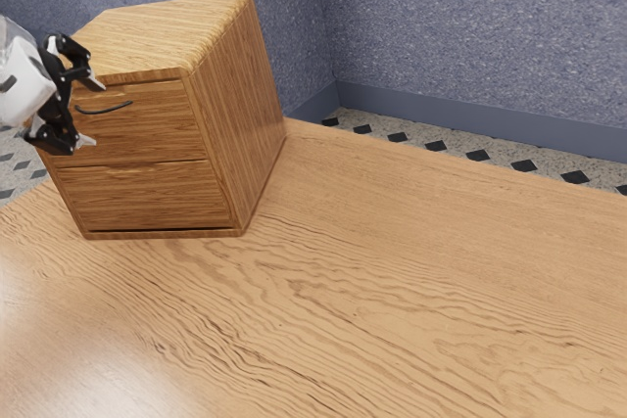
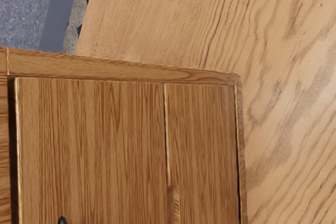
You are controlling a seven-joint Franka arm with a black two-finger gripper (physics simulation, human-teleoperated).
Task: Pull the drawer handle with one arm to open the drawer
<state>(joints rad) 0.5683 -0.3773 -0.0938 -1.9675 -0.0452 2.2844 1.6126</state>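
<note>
Step in hand: the approach to the grasp; the pull is not yet begun.
Fingers [image 1: 80, 70]: released and spread wide, one above and one below, holding nothing.
Handle [image 1: 106, 107]: a thin dark bar just ahead of the fingertips, its near end about level with the gap between them. I cannot tell whether it touches either one.
Drawer [image 1: 137, 129]: the upper one of two, directly in front of the fingers, its front flush with the cabinet [image 1: 230, 95], so it reads as shut.
Lower drawer [image 1: 147, 193]: below the lower finger, also flush.
Surface [image 1: 392, 291]: wood-grained, carrying the cabinet, stretching away beyond and beneath the fingers.
Progress: early, by my judgement; nothing of the opening is done.
Next move calls for: easing the fingers forward until the bar sits well inside the gap, clenching on it from above and below, then drawing straight back along the drawer's travel.
Risk: the bar is slim, so a grip taken too near its end may slip off.
</note>
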